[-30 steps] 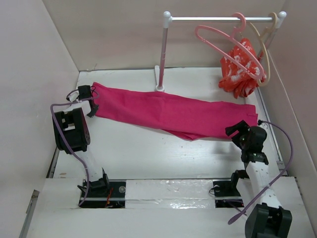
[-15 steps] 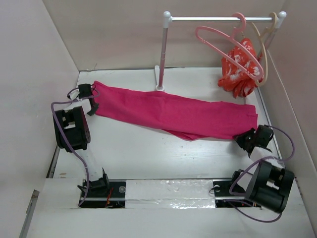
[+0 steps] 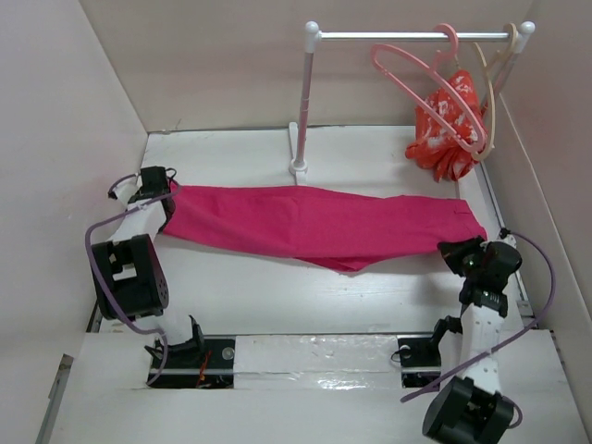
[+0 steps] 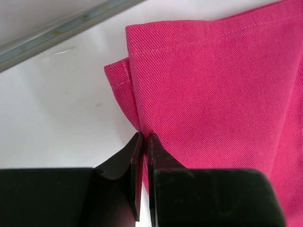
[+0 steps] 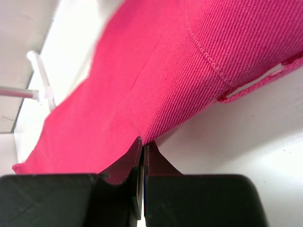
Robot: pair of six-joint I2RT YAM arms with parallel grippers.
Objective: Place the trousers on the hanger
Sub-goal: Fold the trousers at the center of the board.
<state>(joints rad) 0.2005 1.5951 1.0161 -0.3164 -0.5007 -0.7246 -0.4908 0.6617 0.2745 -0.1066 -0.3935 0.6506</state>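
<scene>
The magenta-pink trousers (image 3: 314, 222) lie stretched across the table from left to right. My left gripper (image 3: 169, 196) is shut on their left end; in the left wrist view the hem (image 4: 142, 52) runs into the pinched jaws (image 4: 144, 138). My right gripper (image 3: 453, 252) is shut on the waistband end, and the right wrist view shows the cloth edge (image 5: 203, 61) clamped at my fingertips (image 5: 143, 143). The light-pink hanger (image 3: 427, 85) hangs by its hook from the rail (image 3: 412, 36) at the back right, apart from both grippers.
A white stand post (image 3: 303, 102) rises from its base just behind the trousers' middle. A red-orange patterned garment (image 3: 450, 125) hangs on a beige hanger (image 3: 497, 88) at the rail's right end. Walls close in on the left, back and right.
My right gripper has closed on the trousers' waistband end. My left gripper pulled its end of the cloth toward the near side, so it lies less slanted. The left arm shifted nearer too.
</scene>
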